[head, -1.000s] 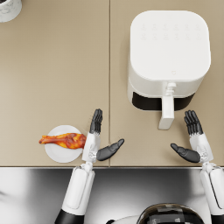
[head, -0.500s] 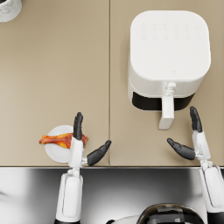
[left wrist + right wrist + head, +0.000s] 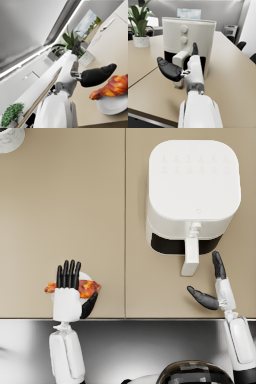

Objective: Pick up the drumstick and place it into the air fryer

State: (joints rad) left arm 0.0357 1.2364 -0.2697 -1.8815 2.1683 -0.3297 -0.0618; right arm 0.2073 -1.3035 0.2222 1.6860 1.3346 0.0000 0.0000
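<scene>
The glazed orange-brown drumstick [image 3: 88,288] lies on a small white plate [image 3: 86,276] near the table's front edge. My left hand [image 3: 68,290] hovers over it, fingers straight and apart, covering most of the plate. In the left wrist view the drumstick [image 3: 111,87] rests on the plate [image 3: 112,105] just under my thumb [image 3: 97,75], with no grip visible. The white air fryer [image 3: 192,190] stands at the back right, its drawer handle [image 3: 190,257] facing me. My right hand [image 3: 214,288] is open just in front of that handle, also seen as the right hand [image 3: 181,67] before the air fryer [image 3: 189,37].
A white marbled pot [image 3: 10,138] sits at the far left corner; it shows as a plant pot [image 3: 86,58] in the left wrist view. A seam [image 3: 125,223] runs down the tan table. The table's front edge [image 3: 125,318] lies just below both hands.
My left hand has moved left and now sits over the drumstick and plate. My right hand has drifted slightly up toward the fryer handle.
</scene>
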